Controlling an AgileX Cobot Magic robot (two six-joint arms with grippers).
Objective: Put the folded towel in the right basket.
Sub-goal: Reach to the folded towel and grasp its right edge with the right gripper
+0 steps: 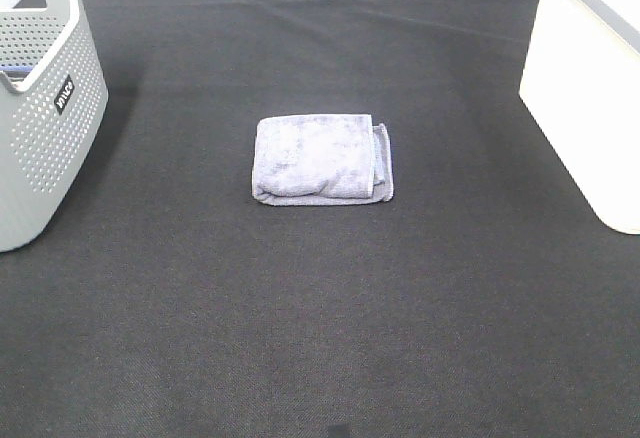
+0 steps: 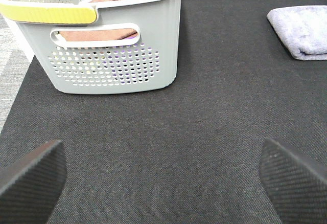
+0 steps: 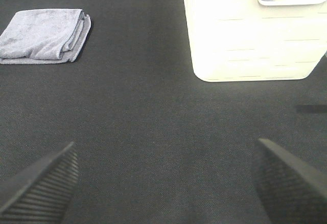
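Plainly, the task has not yet got under way: the folded lavender-grey terry towel (image 1: 322, 159) lies flat near the middle of the black woven table mat (image 1: 320, 348), untouched and well apart from both containers. The cream-white plastic basket (image 1: 590, 108), which is the goal, stands at the right edge of the high view. The grey perforated plastic basket (image 1: 45, 148) stands at the far left, with a brown cloth (image 2: 97, 34) showing through its handle slot. Neither arm reaches into the high view. The left gripper (image 2: 163, 183) hangs low over bare mat with its two ribbed black fingers (image 2: 33, 178) spread wide and nothing between them. The right gripper (image 3: 166, 180) is likewise spread wide and empty, with the towel ahead of it to one side and the cream-white basket ahead on the other. I judge the step in hand to be the approach to the towel, and the right arm looks the natural one for it, since it works on that basket's side. The next move calls for bringing those open jaws over the towel and descending until they straddle the stacked layers. The thick folded body looks a better hold than the layered edges on its right side in the high view, and the pinch must take enough layers that the bundle lifts whole instead of unfolding.
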